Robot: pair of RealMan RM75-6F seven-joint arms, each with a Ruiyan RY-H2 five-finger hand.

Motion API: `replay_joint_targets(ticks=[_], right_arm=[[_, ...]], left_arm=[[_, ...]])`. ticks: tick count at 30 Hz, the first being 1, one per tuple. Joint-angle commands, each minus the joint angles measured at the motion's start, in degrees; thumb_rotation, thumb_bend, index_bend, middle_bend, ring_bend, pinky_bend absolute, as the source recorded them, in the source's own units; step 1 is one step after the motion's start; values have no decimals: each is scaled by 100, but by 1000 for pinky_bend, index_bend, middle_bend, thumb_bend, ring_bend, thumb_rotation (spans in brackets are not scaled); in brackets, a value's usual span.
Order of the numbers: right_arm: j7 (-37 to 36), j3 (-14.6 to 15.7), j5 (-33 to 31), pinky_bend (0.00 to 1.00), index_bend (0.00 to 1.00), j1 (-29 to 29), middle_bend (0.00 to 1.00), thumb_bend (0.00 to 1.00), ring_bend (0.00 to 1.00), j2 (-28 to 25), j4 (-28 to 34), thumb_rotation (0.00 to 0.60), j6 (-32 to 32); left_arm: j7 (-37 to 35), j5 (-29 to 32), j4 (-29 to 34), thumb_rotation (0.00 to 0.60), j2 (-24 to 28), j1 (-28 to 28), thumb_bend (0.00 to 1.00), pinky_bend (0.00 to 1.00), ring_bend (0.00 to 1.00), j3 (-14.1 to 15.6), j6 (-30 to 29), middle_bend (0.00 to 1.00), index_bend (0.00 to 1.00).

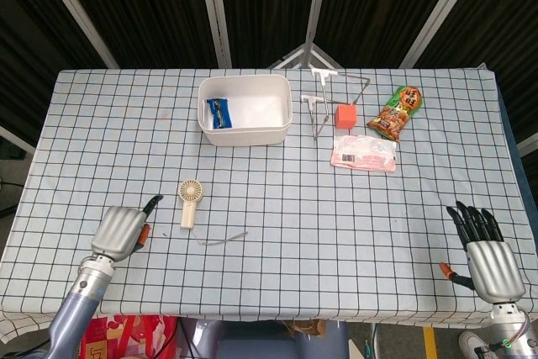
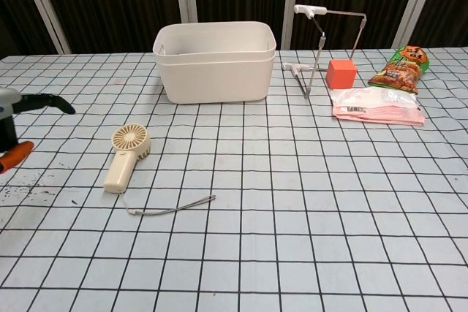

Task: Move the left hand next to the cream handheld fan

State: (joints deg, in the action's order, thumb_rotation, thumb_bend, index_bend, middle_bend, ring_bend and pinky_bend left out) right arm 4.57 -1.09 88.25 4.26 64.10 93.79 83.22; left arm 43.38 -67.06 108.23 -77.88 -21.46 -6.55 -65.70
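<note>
Left hand (image 1: 118, 229), fingers curled in and holding nothing, sits near the table's front-left edge, cream handheld fan (image 1: 189, 201) just to its right, handle pointing frontward.

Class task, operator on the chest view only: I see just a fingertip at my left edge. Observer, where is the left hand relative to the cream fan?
Observer: In the head view the left hand sits on the fan's left, apart from the cream handheld fan, not touching.
Operator: What's inside the white bin?
Observer: The white bin holds a blue packet.
Operator: And the right hand?
Observer: The right hand is at the table's near right corner, fingers apart, holding nothing.
</note>
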Motion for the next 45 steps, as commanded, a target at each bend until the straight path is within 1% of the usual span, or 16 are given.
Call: replay_joint_targets(ticks=[1,7,13,26,45], right_arm=[[-24,-1,3,44,0,4,0,208,0,-3,-2,600,-3],[-45,6,31,44,0,8,0,208,0,1,8,600,0],[-50,3,22,44,0,11,0,207,0,-2,20,600,-9],[-70,3,28,43,0,14,0,208,0,5,15,600,-7],[-82,-6,31,44,0,12,0,208,0,3,27,600,13]], left_arm=[[338,323,-145,600,-323,-195,774,1000,959,-28,30,1000,148],[528,645,-486,600,-687,-370,774,1000,959,-28,24,1000,141],[606,844,-729,600,-943,-509,775,1000,959,-9,18,1000,143],[625,915,-1006,600,-1302,-690,775,1000,959,166,-6,1000,143],[519,912,-1092,600,-1355,-757,775,1000,959,311,-156,1000,149]])
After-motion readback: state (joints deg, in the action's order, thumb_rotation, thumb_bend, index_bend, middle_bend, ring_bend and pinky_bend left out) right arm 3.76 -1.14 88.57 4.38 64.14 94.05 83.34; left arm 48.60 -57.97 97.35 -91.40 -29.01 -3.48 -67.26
